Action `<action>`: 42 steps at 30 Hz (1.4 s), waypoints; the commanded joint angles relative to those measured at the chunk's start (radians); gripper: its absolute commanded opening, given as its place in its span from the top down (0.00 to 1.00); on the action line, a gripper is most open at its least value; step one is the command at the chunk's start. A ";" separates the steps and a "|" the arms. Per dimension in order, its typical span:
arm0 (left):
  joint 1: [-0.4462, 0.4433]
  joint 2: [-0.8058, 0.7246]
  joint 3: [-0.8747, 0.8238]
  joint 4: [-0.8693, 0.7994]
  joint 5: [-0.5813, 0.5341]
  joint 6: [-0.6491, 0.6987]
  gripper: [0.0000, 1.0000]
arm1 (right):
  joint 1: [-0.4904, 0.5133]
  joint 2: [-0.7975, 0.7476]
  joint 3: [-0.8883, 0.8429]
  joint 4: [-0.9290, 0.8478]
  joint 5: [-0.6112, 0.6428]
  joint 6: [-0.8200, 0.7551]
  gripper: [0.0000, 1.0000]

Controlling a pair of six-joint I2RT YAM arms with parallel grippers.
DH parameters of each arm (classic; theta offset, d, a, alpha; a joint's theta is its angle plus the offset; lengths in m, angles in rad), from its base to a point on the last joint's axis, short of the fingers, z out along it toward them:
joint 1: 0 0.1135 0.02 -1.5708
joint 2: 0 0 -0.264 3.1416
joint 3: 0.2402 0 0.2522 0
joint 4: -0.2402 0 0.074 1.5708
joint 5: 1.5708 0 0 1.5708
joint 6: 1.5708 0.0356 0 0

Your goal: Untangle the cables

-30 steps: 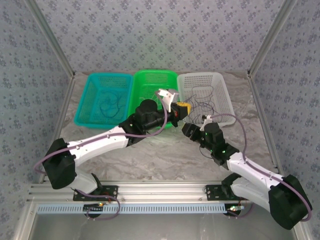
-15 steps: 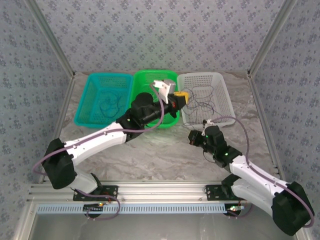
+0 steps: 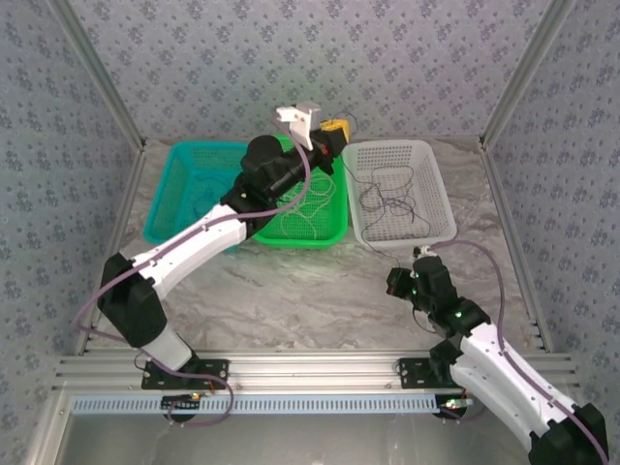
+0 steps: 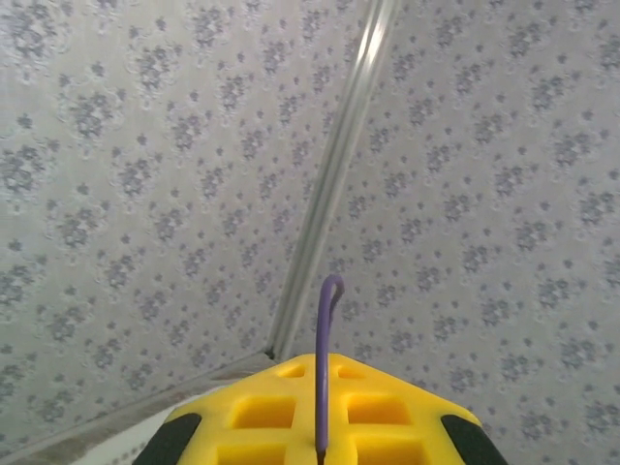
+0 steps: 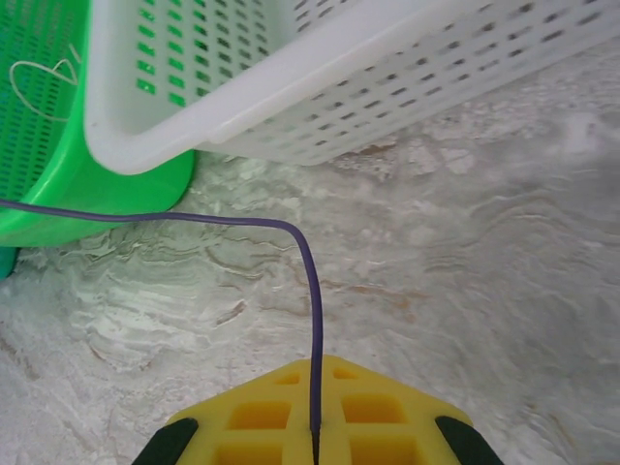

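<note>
Purple cable [image 5: 313,320], pinched in right fingers [image 5: 257,417]

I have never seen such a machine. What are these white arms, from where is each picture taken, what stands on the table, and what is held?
These are two robot arms, fixed at the near edge of a marble table. The wide picture is taken from above and behind them. The other two pictures come from small cameras on the wrists, so each one looks along its own yellow pincer. On the table stand three plastic baskets: a teal basket, a green basket and a white basket, with thin loose cables inside. The left pincer is held high, facing the wall, and is shut on a thin purple cable. The right pincer, low over the table, is shut on a purple strand. Whether both hold the same cable, I cannot tell.
</note>
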 commanded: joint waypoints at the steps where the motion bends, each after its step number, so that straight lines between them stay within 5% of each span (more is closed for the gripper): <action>1: 0.019 0.021 0.073 0.028 0.016 0.021 1.00 | -0.025 -0.019 -0.008 -0.087 -0.019 -0.026 1.00; 8: 0.056 0.031 0.043 0.147 -0.056 -0.006 1.00 | -0.070 -0.040 -0.005 -0.167 -0.016 -0.026 1.00; 21: 0.133 -0.014 0.036 0.110 -0.069 -0.001 1.00 | -0.199 -0.134 -0.021 -0.232 -0.071 -0.015 1.00; 30: 0.140 0.066 0.110 0.097 0.009 -0.055 1.00 | -0.203 -0.125 0.069 -0.207 -0.083 -0.075 1.00; 42: 0.140 0.407 0.445 -0.039 0.169 -0.139 1.00 | -0.349 0.293 0.405 -0.088 -0.176 -0.288 1.00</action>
